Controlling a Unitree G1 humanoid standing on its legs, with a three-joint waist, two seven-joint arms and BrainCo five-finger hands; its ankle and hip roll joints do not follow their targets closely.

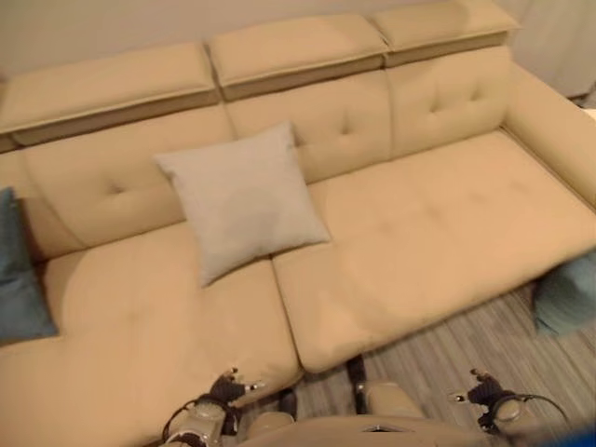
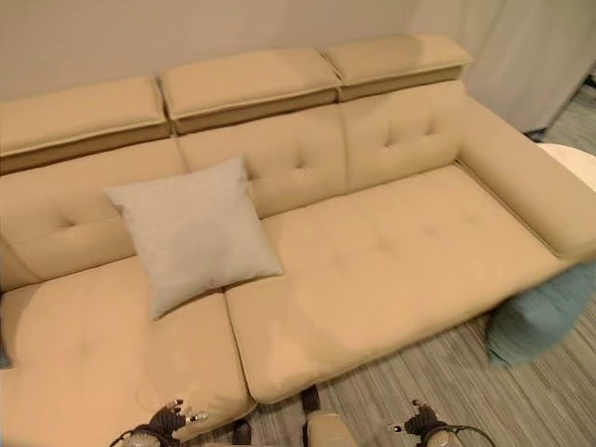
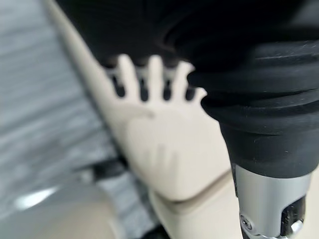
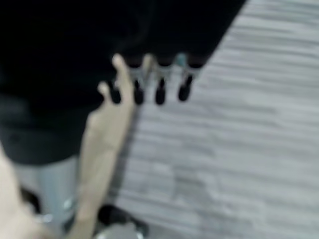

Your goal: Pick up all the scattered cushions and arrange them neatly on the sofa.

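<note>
While both hands hang low at the bottom edge of the frame, the teal cushion (image 2: 540, 317) still off the sofa (image 2: 391, 261) sits on the striped floor (image 2: 466, 391) at lower right, against the seat's front corner — nearest the right robot hand (image 2: 416, 421), up and to its right. That robot hand holds nothing, fingers straight; likewise the left robot hand (image 1: 226, 386). The cushion looks soft, squarish, partly cut off. A grey cushion (image 1: 244, 200) leans on the backrest; another blue one (image 1: 17, 279) lies at far left.
</note>
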